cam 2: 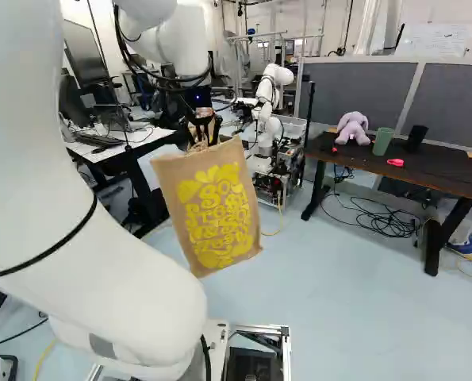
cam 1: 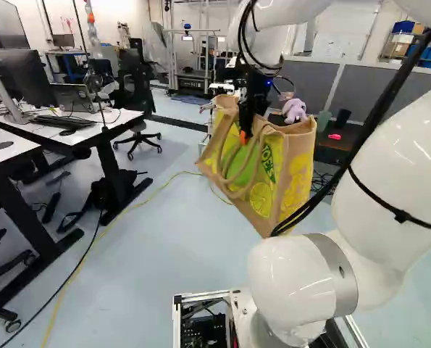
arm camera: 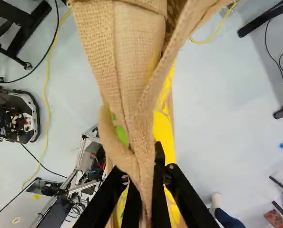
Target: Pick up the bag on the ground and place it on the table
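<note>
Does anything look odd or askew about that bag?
Yes, slightly: the bag hangs tilted from the pincer, one bottom corner lower than the other in the right base view. I see nothing spilled or torn.

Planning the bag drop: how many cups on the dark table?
2. Green cup beside the lilac plush toy; black cup on its other side. The dark table runs off the right base view, so more may be out of sight.
</note>
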Robot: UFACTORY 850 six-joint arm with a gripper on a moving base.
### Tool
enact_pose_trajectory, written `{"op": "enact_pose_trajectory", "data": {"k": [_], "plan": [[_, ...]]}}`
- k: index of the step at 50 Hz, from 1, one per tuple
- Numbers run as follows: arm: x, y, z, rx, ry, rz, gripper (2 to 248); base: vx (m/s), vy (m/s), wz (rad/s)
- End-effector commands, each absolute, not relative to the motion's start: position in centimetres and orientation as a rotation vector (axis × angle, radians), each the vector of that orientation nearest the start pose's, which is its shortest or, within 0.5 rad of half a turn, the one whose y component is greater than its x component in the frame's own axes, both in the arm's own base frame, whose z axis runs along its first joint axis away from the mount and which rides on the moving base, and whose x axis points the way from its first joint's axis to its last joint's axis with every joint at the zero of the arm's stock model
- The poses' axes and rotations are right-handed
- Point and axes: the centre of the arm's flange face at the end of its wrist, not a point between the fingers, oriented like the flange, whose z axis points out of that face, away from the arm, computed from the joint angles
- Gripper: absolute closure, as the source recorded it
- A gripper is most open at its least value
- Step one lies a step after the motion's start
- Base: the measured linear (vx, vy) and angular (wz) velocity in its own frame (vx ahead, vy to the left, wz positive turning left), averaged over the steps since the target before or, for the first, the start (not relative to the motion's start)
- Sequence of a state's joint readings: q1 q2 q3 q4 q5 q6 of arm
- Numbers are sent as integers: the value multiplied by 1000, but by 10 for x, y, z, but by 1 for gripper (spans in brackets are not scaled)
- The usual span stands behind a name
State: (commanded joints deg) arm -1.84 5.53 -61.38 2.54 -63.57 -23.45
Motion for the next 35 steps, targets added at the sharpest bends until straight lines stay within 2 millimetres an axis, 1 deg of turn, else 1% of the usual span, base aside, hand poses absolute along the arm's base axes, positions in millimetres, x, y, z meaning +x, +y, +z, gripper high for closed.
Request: {"op": "enact_pose_trajectory", "data": {"k": [18, 35], "plan": [[420, -12, 661, -3071, -551, -173, 228, 0, 0, 0], [420, -12, 665, -3072, -551, -188, 228, 0, 0, 0]]}}
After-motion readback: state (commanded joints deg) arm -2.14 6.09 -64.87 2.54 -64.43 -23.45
